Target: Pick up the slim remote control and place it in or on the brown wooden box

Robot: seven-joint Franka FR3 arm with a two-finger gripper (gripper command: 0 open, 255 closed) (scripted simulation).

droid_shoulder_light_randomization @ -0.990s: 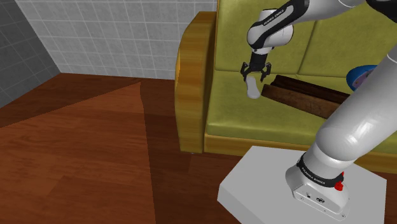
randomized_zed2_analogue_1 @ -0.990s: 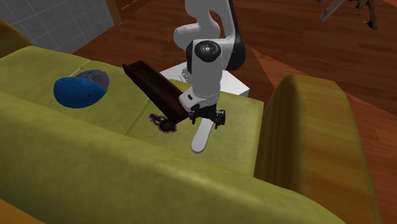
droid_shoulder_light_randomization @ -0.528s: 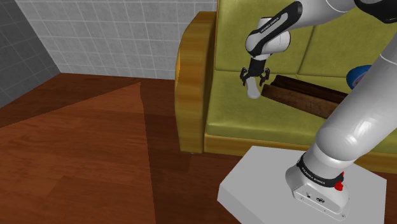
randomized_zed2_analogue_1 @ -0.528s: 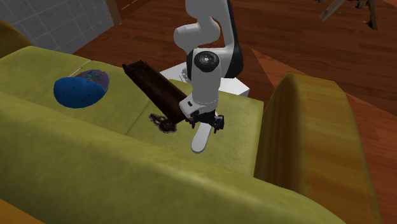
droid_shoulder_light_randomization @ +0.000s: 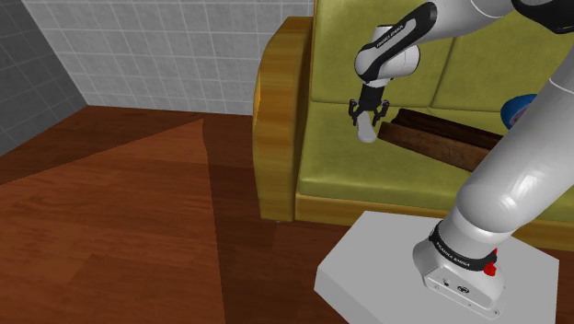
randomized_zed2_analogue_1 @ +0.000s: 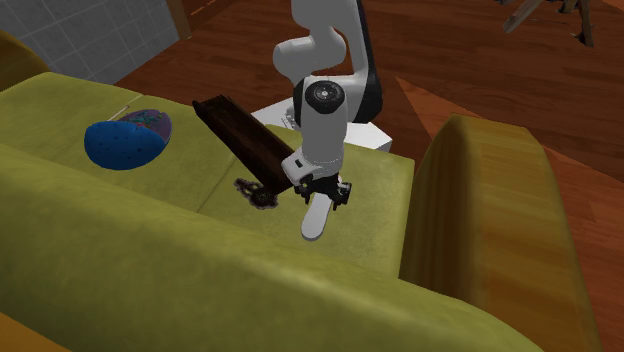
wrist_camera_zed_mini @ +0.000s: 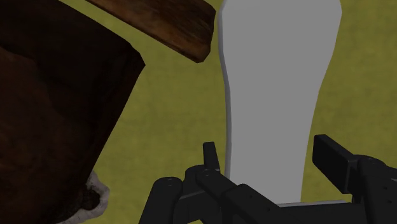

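gripper [wrist_camera_zed_mini: 273,159]: black fingers apart, one on each side of the remote. They sit really close to its edges, but nothing looks pinched yet, so it's not holding anything.

hand vs remote: the hand sits right on top, pointing straight down at it, so there's no sideways offset worth mentioning.

slim remote [wrist_camera_zed_mini: 273,83]: plain pale grey/white, lying flat on the sofa seat [droid_shoulder_light_randomization: 336,161]. In the shoulder view it pokes out just under the gripper [droid_shoulder_light_randomization: 368,115].

long axis: the key bit. The remote runs lengthwise away from the hand, crossways to the line between the two fingers. That means the jaws would close on the narrow width, which looks like the right way round for a grab.

wooden box [randomized_zed2_analogue_1: 245,140]: dark brown, long and shallow, with its near end just beside the remote. From there it stretches off toward the shoulder view's right.

next move, probably: squeeze, lift, then a short hop sideways over the box rim.

watch out for: the box corner [wrist_camera_zed_mini: 191,38] is very close to the remote, so one finger hasn't much room on that side.
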